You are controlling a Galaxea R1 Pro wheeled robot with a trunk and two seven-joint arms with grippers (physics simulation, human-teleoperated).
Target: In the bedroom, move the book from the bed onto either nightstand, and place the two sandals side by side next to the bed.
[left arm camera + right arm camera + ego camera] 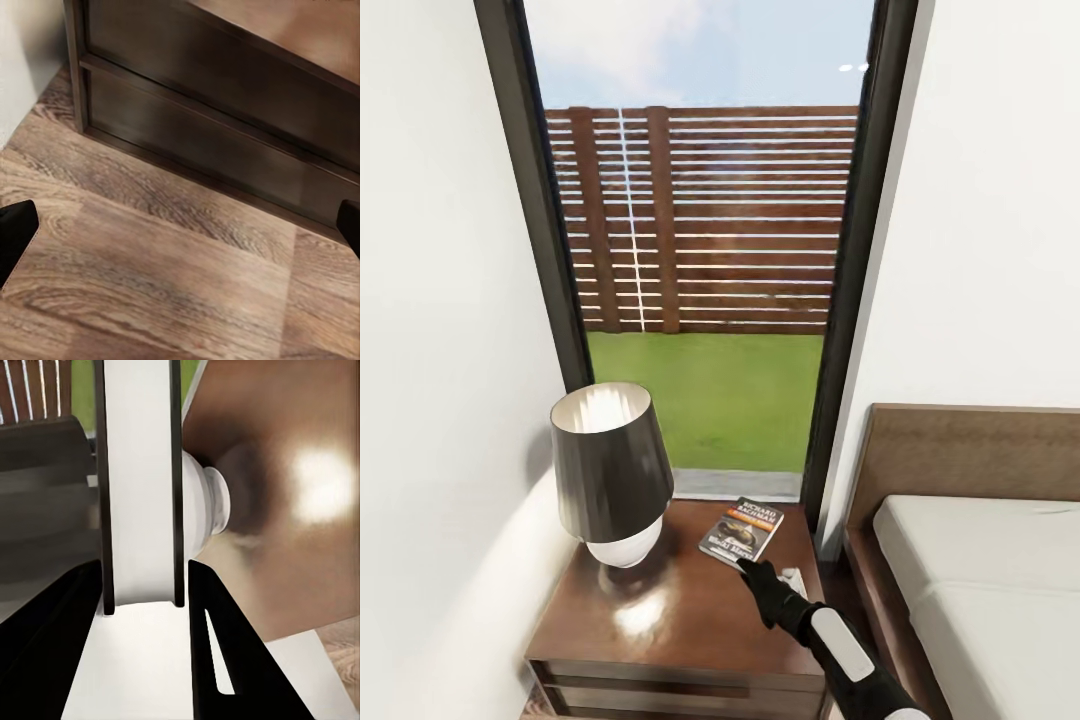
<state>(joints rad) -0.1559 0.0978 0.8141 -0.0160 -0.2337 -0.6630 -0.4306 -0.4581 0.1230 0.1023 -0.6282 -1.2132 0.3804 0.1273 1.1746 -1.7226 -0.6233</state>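
Gripping the book (pixel 742 530) by its near end with the right gripper (pixel 744 566), black fingers (pixel 225 645) pressing in from both sides of the book's white page edge in the right wrist view. Holding it cover up over the far right part of the nightstand (pixel 660 610); resting on the wood or hovering just above it, cannot tell which. Pointing its long axis from the nightstand's front toward the back edge, leaning a little to the right, with the orange band and white author lettering at the far end and the picture nearer the gripper. Reaching in across the nightstand's front right corner with the black and white forearm. Passing just beside a small white thing (pixel 794 578) lying at the nightstand's right edge.

Sharing the top with a lamp (pixel 610 470), dark shade over a white round base, standing on the nightstand's left half and apart from the book. Backing onto a tall black-framed window (pixel 700 250) right behind the nightstand, fence and lawn showing through. Standing just to the right of the nightstand, the bed (pixel 980 560), with brown headboard and light mattress.

Hanging the left gripper (pixel 180 225) low in front of the nightstand's drawer fronts, over the plank floor (pixel 150 262), jaws spread wide apart and holding nothing.
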